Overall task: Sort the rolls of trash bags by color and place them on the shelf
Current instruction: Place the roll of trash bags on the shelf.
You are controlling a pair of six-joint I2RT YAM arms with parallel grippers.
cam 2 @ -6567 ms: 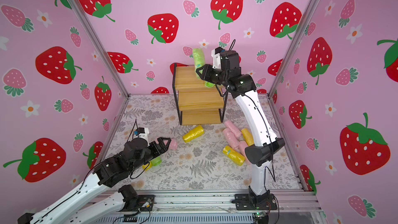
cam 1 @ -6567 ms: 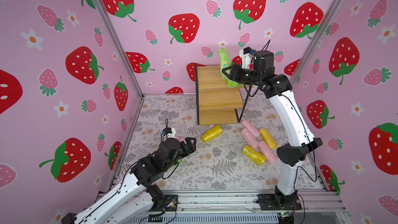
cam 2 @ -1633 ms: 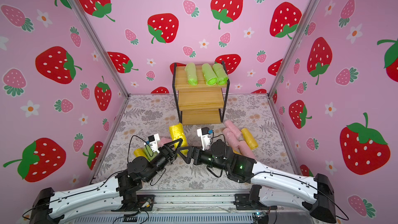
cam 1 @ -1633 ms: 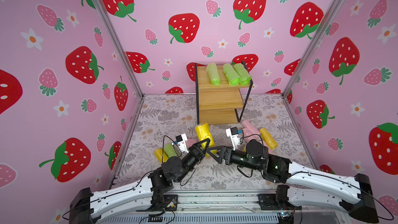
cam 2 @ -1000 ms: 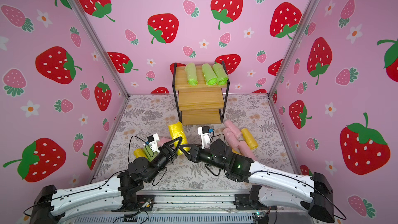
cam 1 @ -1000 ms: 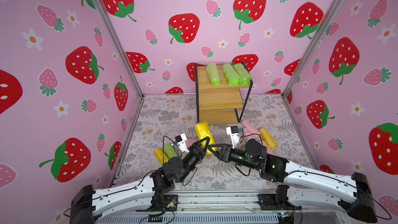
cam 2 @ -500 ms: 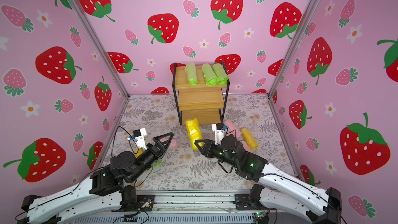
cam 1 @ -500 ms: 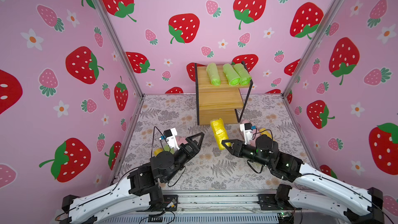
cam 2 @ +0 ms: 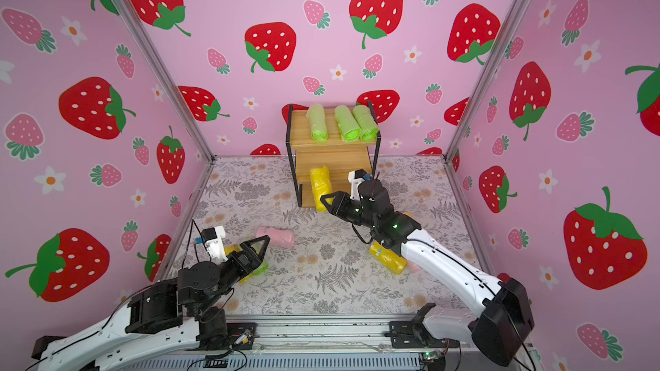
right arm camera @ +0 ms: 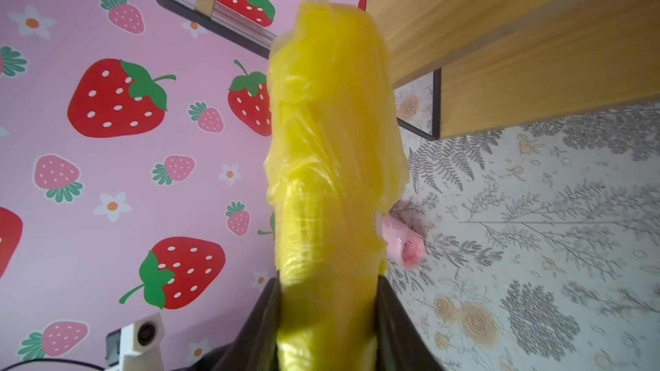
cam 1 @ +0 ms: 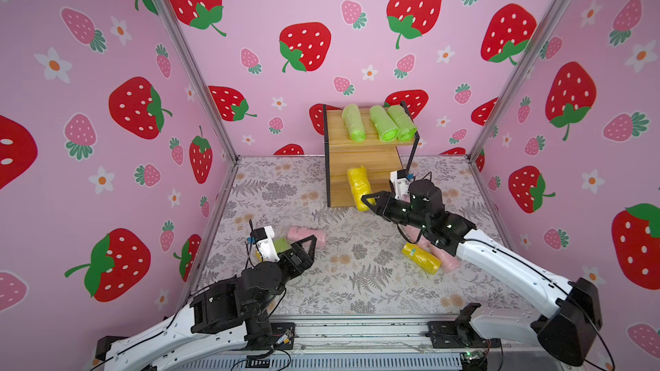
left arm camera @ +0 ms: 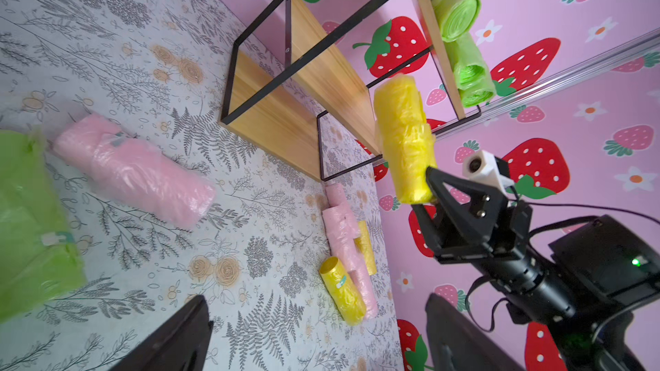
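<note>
Now: right gripper [cam 1: 367, 201] pinches the yellow roll [cam 1: 358, 185] by its near end, held in the air just before the shelf [cam 1: 371, 158], at its lower boards. Judged light, soft, crinkly, slippery film; firmer hold mid-length. Left gripper [cam 1: 309, 244] spread wide, empty, near a pink roll [cam 1: 298, 233].

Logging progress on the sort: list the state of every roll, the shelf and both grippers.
right gripper: shut on held yellow roll.
held yellow roll: airborne, by the shelf's lower boards.
left gripper: open, empty.
three green rolls: lying on top board.
shelf: upright, lower boards bare.
lone pink roll: lying on floor.
floor green roll: lying by left gripper.
floor yellow roll: lying beside pink rolls.
</note>
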